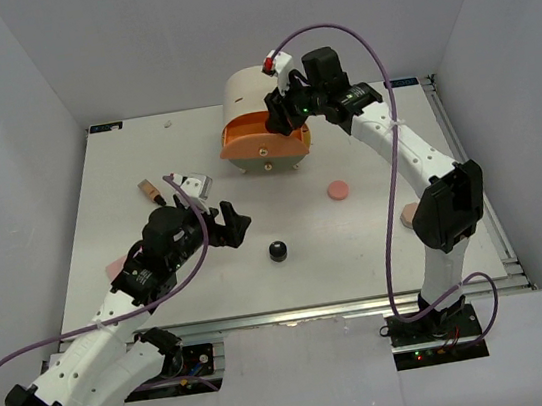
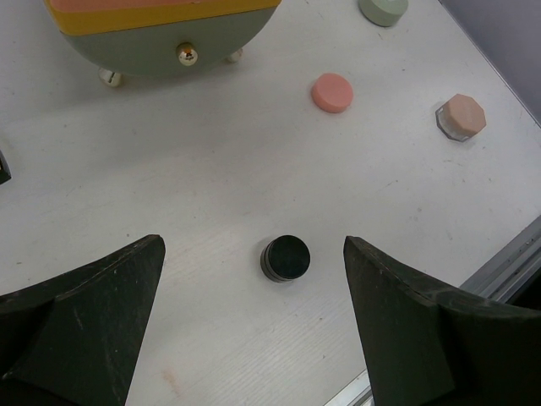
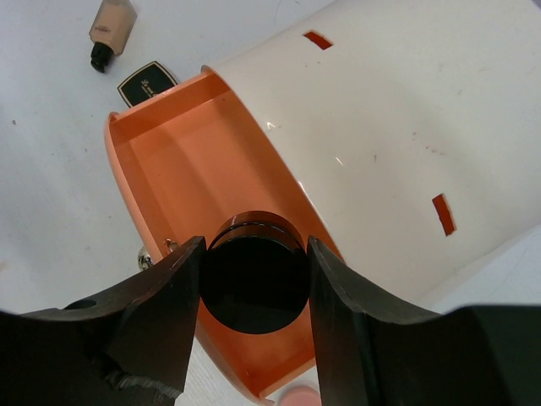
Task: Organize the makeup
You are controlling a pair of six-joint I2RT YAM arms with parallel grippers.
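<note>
My right gripper (image 3: 255, 258) is shut on a black pot (image 3: 254, 283) and holds it over the open orange drawer (image 3: 177, 161) of the cream drawer unit (image 3: 406, 127); from above, this gripper (image 1: 284, 112) hangs at the unit's front. A second black pot (image 2: 286, 258) stands on the table just ahead of my left gripper (image 2: 254, 247), which is open and holds nothing. A pink compact (image 2: 331, 92), a peach pot (image 2: 461, 117) and a pale green compact (image 2: 382, 10) lie farther off. A tan bottle (image 3: 110, 25) and a black square compact (image 3: 148, 82) lie left of the drawer.
The drawer unit (image 1: 259, 114) stands at the back middle of the table (image 1: 378, 248). The peach pot (image 1: 409, 214) sits close to the right arm's elbow. A pink item (image 1: 114, 270) shows partly beside the left arm. The metal rail (image 1: 366, 303) marks the table's near edge.
</note>
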